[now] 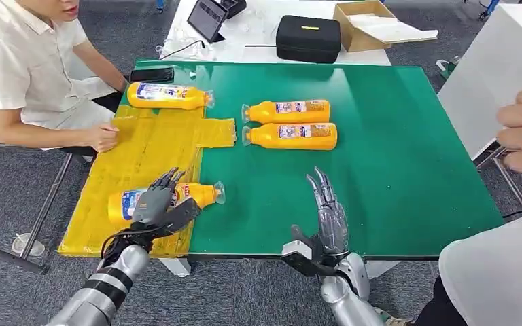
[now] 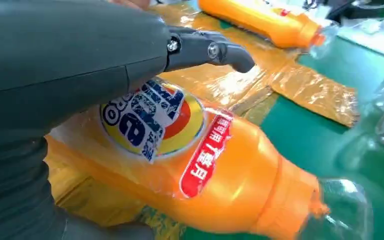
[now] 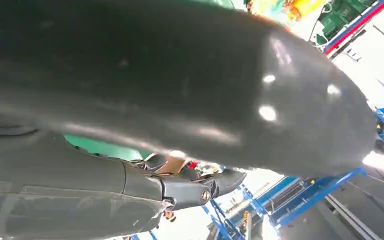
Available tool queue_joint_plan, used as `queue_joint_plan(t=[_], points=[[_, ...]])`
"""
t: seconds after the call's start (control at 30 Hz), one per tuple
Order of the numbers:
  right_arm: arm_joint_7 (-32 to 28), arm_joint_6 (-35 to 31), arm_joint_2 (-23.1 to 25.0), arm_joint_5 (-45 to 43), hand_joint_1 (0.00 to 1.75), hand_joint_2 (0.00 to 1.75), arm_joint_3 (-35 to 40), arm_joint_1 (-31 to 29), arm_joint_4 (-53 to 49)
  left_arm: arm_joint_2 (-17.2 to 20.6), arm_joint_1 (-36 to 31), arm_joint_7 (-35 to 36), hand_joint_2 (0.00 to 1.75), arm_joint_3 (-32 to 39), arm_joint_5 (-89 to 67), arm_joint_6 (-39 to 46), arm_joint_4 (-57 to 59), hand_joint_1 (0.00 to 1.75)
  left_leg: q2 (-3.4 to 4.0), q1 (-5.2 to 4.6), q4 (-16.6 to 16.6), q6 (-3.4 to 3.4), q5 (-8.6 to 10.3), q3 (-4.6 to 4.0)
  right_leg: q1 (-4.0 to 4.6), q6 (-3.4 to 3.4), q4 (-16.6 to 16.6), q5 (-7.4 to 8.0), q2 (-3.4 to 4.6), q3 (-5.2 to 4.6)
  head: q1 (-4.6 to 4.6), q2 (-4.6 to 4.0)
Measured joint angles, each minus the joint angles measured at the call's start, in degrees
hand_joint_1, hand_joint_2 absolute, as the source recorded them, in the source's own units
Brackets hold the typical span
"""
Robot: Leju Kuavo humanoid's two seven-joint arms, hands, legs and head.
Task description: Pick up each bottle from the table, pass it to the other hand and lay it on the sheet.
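head view: left hand (image 1: 155,204) open over bottle (image 1: 197,195) lying on sheet (image 1: 146,156); right hand (image 1: 327,217) spread.

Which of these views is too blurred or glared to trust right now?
Head view: sharp, evenly lit. Left wrist view: the near bottle is readable, but its clear cap end smears and the sheet glares. Right wrist view: the right robot hand blocks it, dark and unfocused, with blown-out background.

The orange bottle (image 2: 240,185) under the left hand (image 1: 158,204) is glossy plastic with a clear cap and a wrinkled printed label. The yellow sheet (image 1: 143,153) along the table's left edge is crinkled, shiny film. The green tabletop (image 1: 394,149) looks smooth and glossy.
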Motion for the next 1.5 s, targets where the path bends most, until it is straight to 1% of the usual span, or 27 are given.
queue_joint_plan(t=[0.37, 0.53, 0.67, 0.73, 0.83, 0.93, 1.03, 1.1, 1.2, 1.27, 1.37, 1.5], points=[[0.0, 0.0, -0.1, 0.4, 0.00, 0.00, -0.1, 0.1, 0.0, 0.2, 2.6, 0.3, 1.75, -0.2, -0.2, 0.8, -4.6, 0.00, 0.00, 0.00, 0.0, 0.00, 0.00, -0.12, 0.00, 0.00, 0.0, 0.00, 0.00, -0.13, 0.00, 0.00], [0.0, 0.0, -0.2, 0.9, 0.00, 0.00, -0.5, 0.8, 0.0, 1.4, 4.8, 0.8, 1.75, -1.2, -0.2, 1.0, -12.0, 0.00, 0.00, 0.00, 0.0, 0.00, 0.00, -0.15, 0.00, 0.00, 0.0, -0.01, 0.00, -0.15, 0.00, 0.00], [0.1, 0.5, -0.5, 1.5, 0.00, 0.00, -0.5, 1.0, 0.2, 1.4, 8.3, -3.0, 1.75, -2.2, 5.3, 3.0, -19.6, 0.00, 0.01, -0.01, 0.0, 0.01, -0.01, -0.22, -0.01, 0.00, 0.0, -0.01, 0.00, -0.23, 0.00, 0.00], [1.5, 0.8, -0.8, 4.6, 0.00, 0.00, -0.5, 1.0, 0.5, 0.2, 10.6, -5.1, 1.75, -2.4, 11.2, 3.5, -24.0, 0.00, -0.01, -0.04, 0.0, 0.01, -0.02, -0.26, -0.03, 0.01, 0.0, -0.01, -0.01, -0.26, 0.00, 0.00], [2.6, 0.3, -1.7, 14.3, 0.00, 0.00, -2.3, 1.0, 0.6, -0.9, 13.0, -5.4, 1.75, -4.2, 16.6, 1.5, -28.8, 0.00, -0.08, -0.05, 0.0, 0.02, -0.02, -0.33, -0.03, 0.03, 0.0, -0.02, -0.04, -0.27, 0.02, 0.00], [4.3, 0.3, -3.1, 21.3, 0.00, 0.00, -5.8, 0.9, 0.6, -1.4, 15.0, -5.6, 1.75, -6.1, 19.7, 0.5, -33.2, 0.00, -0.07, -0.05, 0.0, 0.04, -0.03, -0.33, -0.04, 0.04, 0.0, -0.01, -0.04, -0.27, -0.02, 0.00], [9.7, 0.3, -6.5, 25.5, 0.00, 0.00, -8.0, 0.0, 0.9, -2.4, 17.7, -5.5, 1.75, -7.0, 27.2, -2.7, -37.2, 0.00, -0.09, -0.06, 0.0, 0.04, -0.03, -0.35, -0.05, 0.04, -0.1, -0.01, -0.06, -0.27, 0.00, 0.00], [11.1, 0.3, -8.6, 26.2, 0.00, 0.00, -8.7, -0.4, 1.2, -3.0, 19.3, -4.9, 1.75, -7.6, 31.1, -3.3, -39.2, 0.00, -0.08, -0.07, 0.0, 0.05, -0.03, -0.35, -0.06, 0.04, -0.1, -0.01, -0.06, -0.27, 0.02, 0.00], [13.2, 0.3, -11.3, 28.5, 0.00, 0.00, -9.0, -0.8, 1.5, -3.4, 21.0, -4.7, 1.75, -8.0, 32.2, -1.4, -41.4, 0.00, -0.06, -0.07, 0.0, 0.06, -0.05, -0.35, -0.05, 0.05, -0.1, 0.00, -0.05, -0.28, 0.00, 0.00], [13.7, 0.2, -12.3, 29.2, 0.00, 0.00, -9.0, -0.8, 1.7, -3.5, 21.6, -4.6, 1.75, -8.0, 32.2, -0.9, -42.2, 0.00, -0.06, -0.04, 0.0, 0.06, -0.05, -0.35, -0.02, 0.05, -0.1, -0.01, -0.05, -0.28, 0.00, 0.00], [16.0, 0.3, -13.5, 31.5, 0.00, 0.00, -8.8, -1.3, 2.1, -3.7, 22.1, -4.5, 1.75, -8.0, 32.0, 0.6, -42.8, 0.00, -0.06, -0.01, 0.0, 0.05, -0.05, -0.36, 0.00, 0.04, 0.0, -0.01, -0.05, -0.29, -0.02, 0.00], [17.9, 0.5, -15.6, 31.9, 0.00, 0.00, -7.9, -3.6, 4.7, -3.8, 22.3, -4.7, 1.75, -8.1, 31.1, 2.0, -43.2, 0.00, -0.05, -0.03, 0.0, 0.06, -0.03, -0.36, -0.01, 0.05, 0.0, 0.00, -0.05, -0.28, 0.00, 0.00]])
